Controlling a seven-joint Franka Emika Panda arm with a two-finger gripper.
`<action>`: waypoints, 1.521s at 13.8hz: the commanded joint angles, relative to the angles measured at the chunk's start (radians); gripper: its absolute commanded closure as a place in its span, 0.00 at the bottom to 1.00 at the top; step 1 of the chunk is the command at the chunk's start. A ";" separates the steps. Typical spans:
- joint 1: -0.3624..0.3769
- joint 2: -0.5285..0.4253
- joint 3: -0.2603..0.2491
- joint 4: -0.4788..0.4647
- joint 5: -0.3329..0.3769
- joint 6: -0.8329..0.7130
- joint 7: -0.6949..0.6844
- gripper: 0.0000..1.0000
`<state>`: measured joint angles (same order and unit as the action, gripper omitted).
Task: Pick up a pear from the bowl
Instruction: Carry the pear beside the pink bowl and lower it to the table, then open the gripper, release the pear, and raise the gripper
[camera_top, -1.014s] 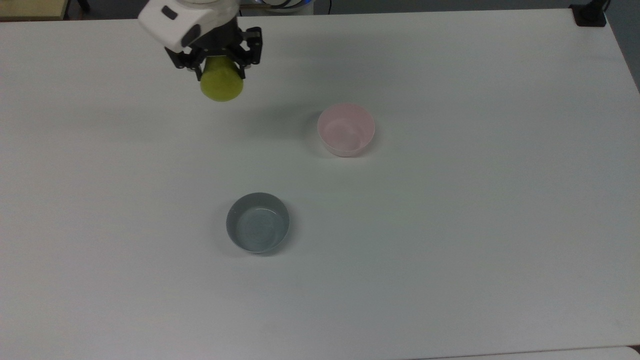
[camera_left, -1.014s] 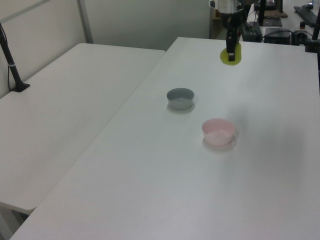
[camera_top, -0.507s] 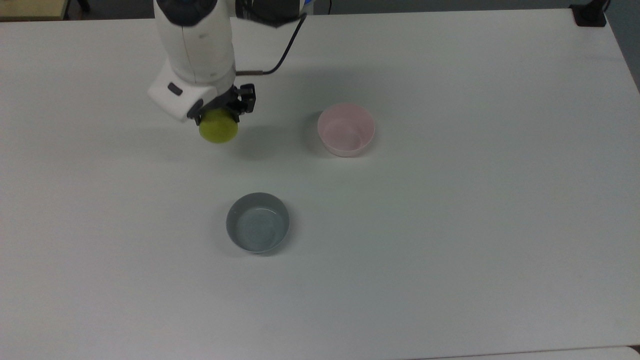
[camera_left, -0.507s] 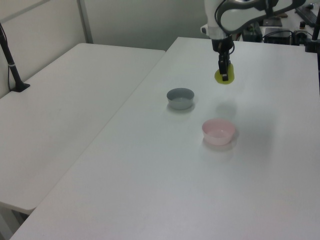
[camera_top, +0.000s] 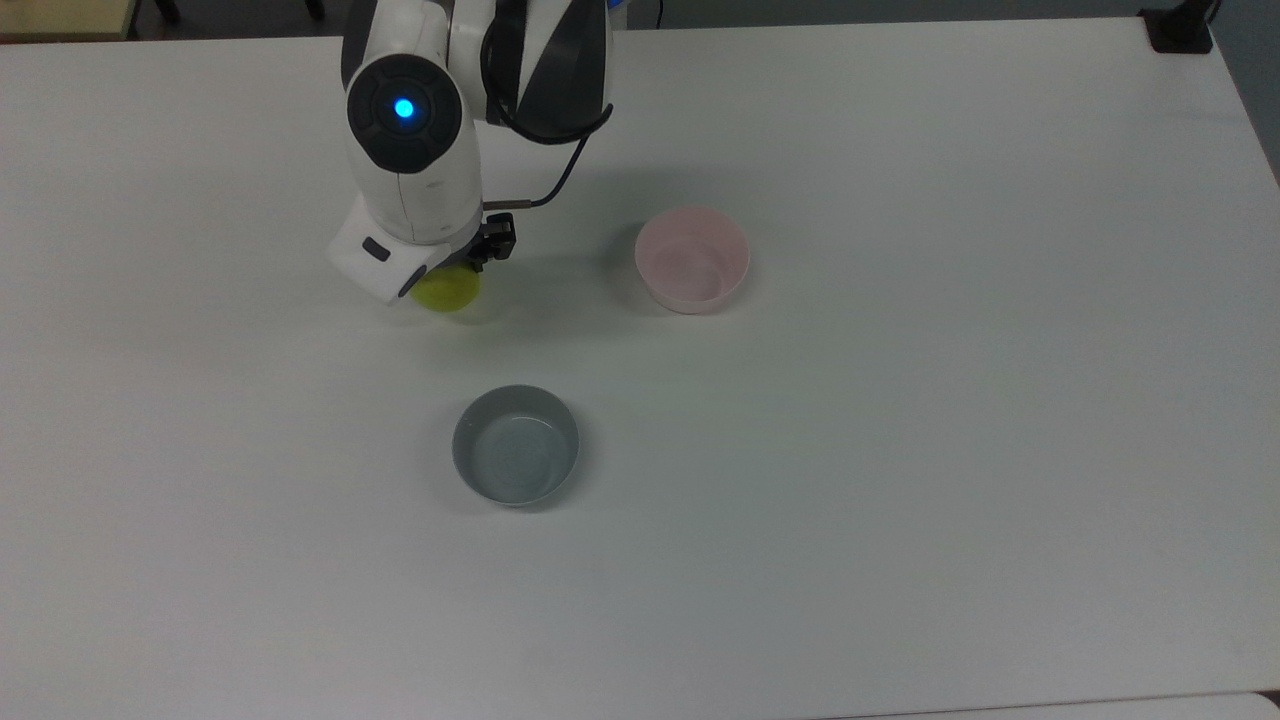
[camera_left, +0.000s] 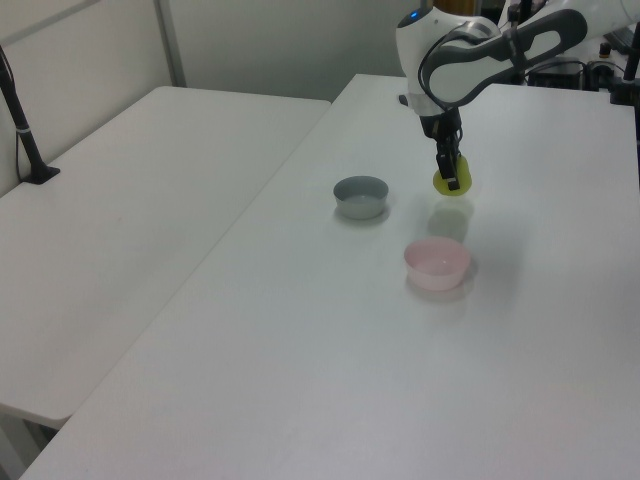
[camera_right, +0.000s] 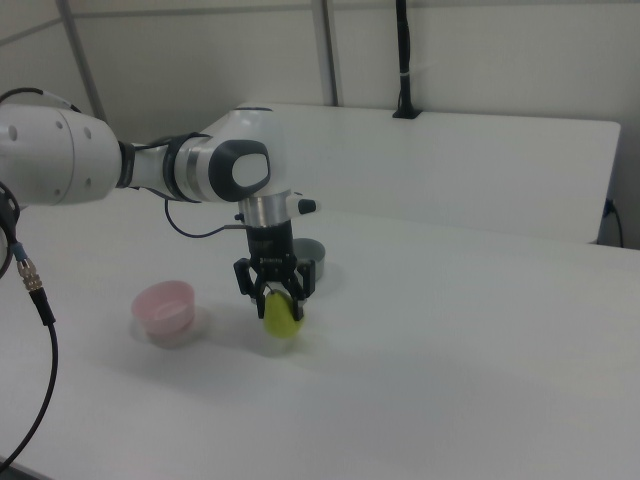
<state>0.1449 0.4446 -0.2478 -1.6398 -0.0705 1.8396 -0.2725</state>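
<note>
Pear (camera_right: 281, 318) hangs clamped between the closed fingers of the gripper (camera_right: 275, 292), directly under the wrist, long axis roughly vertical with the narrow top up in the fingers and the rounded base down, just above the table (camera_top: 900, 500). Nearest in the top view sits the grey-blue bowl (camera_top: 516, 445), below and slightly right of the pear (camera_top: 447, 289), well apart. Pink bowl (camera_top: 692, 259) stands empty to the top view's right of the gripper (camera_top: 452, 268), also apart. Pick looks done; any next move has open tabletop on all sides, edges far off. Arm (camera_left: 470, 55) rises behind at the far side.
</note>
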 joint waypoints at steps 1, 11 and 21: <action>0.007 0.000 0.001 -0.037 -0.018 0.044 -0.020 0.41; 0.004 -0.039 0.001 -0.026 -0.017 0.030 0.012 0.00; -0.004 -0.302 -0.057 0.034 -0.011 -0.080 0.231 0.00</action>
<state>0.1343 0.1923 -0.2769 -1.6075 -0.0735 1.7932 -0.0706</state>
